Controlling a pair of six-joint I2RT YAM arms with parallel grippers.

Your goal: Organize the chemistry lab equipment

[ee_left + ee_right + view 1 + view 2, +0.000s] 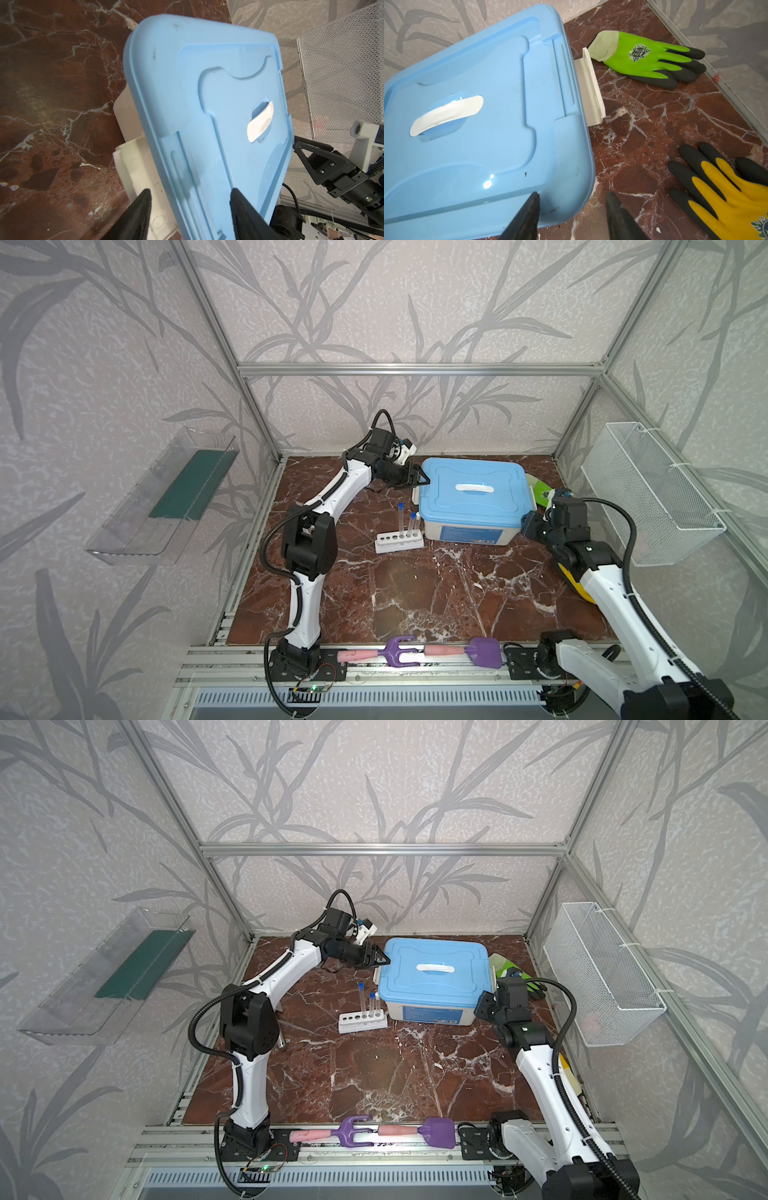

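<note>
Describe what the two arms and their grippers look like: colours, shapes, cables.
Both the left arm and the right arm have white shells with black joints and motor housings. A black ribbed cable hose loops along each. The left gripper and right gripper are black, with tapered, wedge-shaped fingers; a white camera mount sits on the left wrist.

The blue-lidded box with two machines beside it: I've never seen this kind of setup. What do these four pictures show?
Two robot arms stand at a marble table. Two pictures look down from overhead, nearly identical; the other two come from cameras on each arm's wrist. The left hand and right hand are open at opposite sides of the blue-lidded box, holding nothing. Beside the box, test tubes stand in a white rack. A green glove and a yellow glove lie to its right; two purple garden tools lie at the front edge.
</note>
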